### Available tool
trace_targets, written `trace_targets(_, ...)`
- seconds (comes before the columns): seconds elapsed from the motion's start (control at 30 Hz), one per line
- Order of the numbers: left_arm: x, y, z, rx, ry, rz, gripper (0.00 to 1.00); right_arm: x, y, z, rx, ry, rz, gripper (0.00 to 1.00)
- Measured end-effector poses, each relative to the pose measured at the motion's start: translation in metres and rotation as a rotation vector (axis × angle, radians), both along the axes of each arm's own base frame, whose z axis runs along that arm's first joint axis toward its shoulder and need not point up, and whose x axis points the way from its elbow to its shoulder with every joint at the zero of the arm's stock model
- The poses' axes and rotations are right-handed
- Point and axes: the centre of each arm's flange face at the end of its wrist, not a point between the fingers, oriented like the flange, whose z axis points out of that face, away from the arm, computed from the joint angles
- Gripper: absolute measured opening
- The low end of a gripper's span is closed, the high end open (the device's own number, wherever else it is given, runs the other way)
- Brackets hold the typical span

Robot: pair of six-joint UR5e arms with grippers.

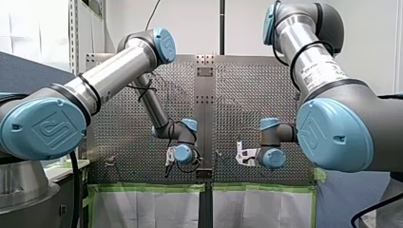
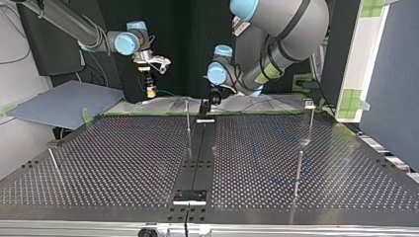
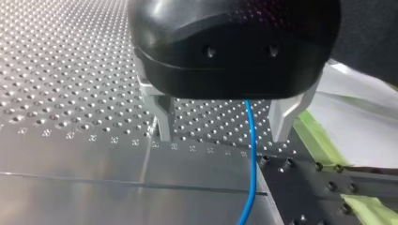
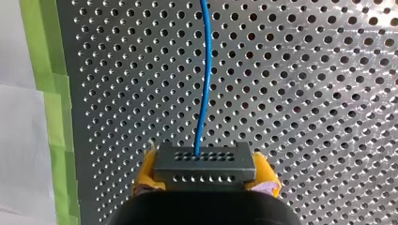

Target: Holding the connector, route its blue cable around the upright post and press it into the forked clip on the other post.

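Connector, a dark block with rows of holes, is pinched between the yellow pads of the right hand, and its blue cable is seen running straight ahead over the perforated counter. The cable also passes between the metal fingers of the left hand, which are spread and not touching it. The step in hand is judged to be the very start of routing: the grasp is made, but no wrap around a post is shown, and both hands are held at the counter's far edge in the top view. The next move is judged to call for the connector to be carried past the thin upright post beside the centre strip, with the cable kept low enough to catch it. A post with a small head, perhaps the forked clip, is set well apart at that view's right. Another bare post, nearer the camera, could snag the cable.
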Motion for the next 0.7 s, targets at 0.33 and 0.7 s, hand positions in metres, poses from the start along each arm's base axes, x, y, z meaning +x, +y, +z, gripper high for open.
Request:
trace_targets(0.33,-0.017,-0.012,-0.001,-0.055,0.011,0.061,1.0,-0.012,-0.012,0.001,0.011,-0.02,0.034,0.0)
trace_targets(0.7,-0.036,-0.035,-0.001,-0.147,0.006,0.059,1.0,-0.013,-0.015,0.002,0.019,-0.05,0.1,0.0)
